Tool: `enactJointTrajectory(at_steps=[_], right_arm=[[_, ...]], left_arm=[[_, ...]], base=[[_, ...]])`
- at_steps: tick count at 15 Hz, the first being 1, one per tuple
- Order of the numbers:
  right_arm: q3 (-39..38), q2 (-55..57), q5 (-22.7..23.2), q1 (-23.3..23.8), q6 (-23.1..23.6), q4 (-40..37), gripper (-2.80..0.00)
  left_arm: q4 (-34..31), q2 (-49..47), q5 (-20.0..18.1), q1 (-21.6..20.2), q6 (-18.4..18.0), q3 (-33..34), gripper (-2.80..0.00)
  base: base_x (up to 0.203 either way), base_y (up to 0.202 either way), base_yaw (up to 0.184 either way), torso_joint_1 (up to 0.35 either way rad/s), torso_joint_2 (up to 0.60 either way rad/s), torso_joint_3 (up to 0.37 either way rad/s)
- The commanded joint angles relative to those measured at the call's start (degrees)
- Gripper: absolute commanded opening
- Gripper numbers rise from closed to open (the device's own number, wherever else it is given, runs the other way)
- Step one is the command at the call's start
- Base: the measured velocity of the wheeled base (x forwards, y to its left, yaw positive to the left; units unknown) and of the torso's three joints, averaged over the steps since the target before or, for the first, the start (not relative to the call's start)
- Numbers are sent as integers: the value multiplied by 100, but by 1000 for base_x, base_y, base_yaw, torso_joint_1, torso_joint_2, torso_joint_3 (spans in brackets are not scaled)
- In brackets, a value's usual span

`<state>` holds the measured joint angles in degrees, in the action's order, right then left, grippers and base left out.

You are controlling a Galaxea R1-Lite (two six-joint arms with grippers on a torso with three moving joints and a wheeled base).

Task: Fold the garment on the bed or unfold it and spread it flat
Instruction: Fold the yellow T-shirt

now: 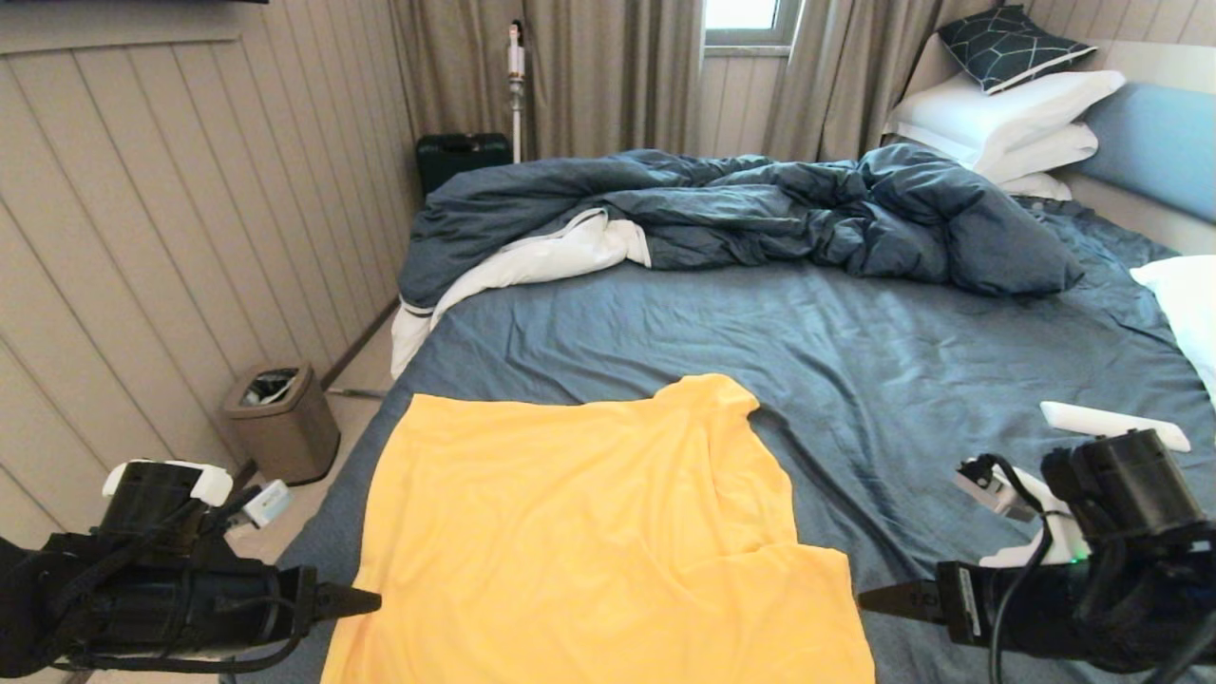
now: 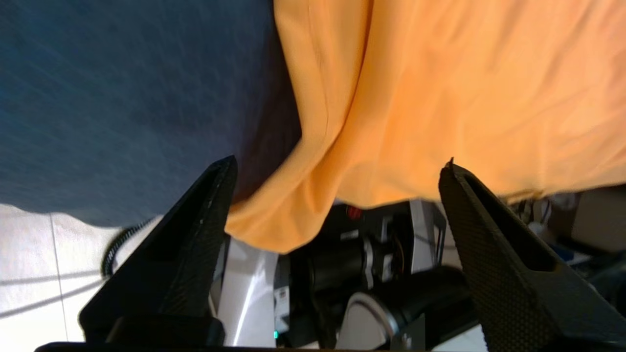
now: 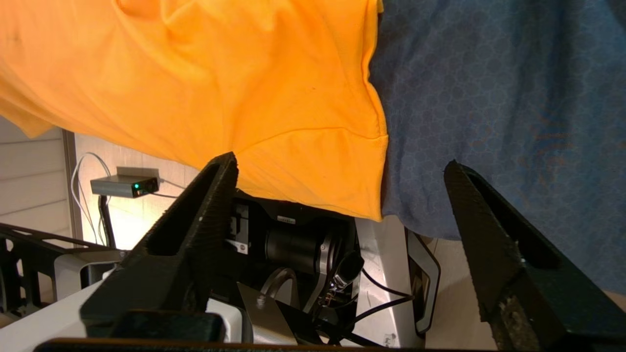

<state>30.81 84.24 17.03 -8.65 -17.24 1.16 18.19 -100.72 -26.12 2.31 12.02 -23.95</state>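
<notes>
The yellow-orange T-shirt (image 1: 589,532) lies mostly flat on the near part of the bed (image 1: 902,380), its lower hem hanging over the front edge. One sleeve points to the far middle. My left gripper (image 1: 366,600) sits over the shirt's left edge, open, the cloth between its fingers but not gripped. The left wrist view shows the shirt's corner (image 2: 274,220) drooping between the spread fingers (image 2: 210,205). My right gripper (image 1: 869,598) sits just off the shirt's right edge, open and empty. In the right wrist view the shirt's corner (image 3: 342,181) hangs beside the slate-blue sheet (image 3: 489,98).
A crumpled dark blue duvet (image 1: 741,214) with white lining lies across the far half of the bed. White pillows (image 1: 1007,114) are stacked at the far right by the headboard (image 1: 1154,142). A bin (image 1: 280,418) stands on the floor to the left.
</notes>
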Motion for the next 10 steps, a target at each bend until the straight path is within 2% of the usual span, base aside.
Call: enactJointTrajectory(at_steps=[1,6,10], right_arm=[[13,-83,2,12,-8,7,0],[23,-23,2,21,-8,7,0],[75,-13,-21,39,-16,16,0]], left_arm=[[23,-170,-15,82,-17,119,0],[145,-433,-76,170,-42,310,0],[1027,-624,-67,182,-64,901,0]], base=[[0,0,0,0,0,0],[0,0,0,0,0,0],[0,0,0,0,0,0]])
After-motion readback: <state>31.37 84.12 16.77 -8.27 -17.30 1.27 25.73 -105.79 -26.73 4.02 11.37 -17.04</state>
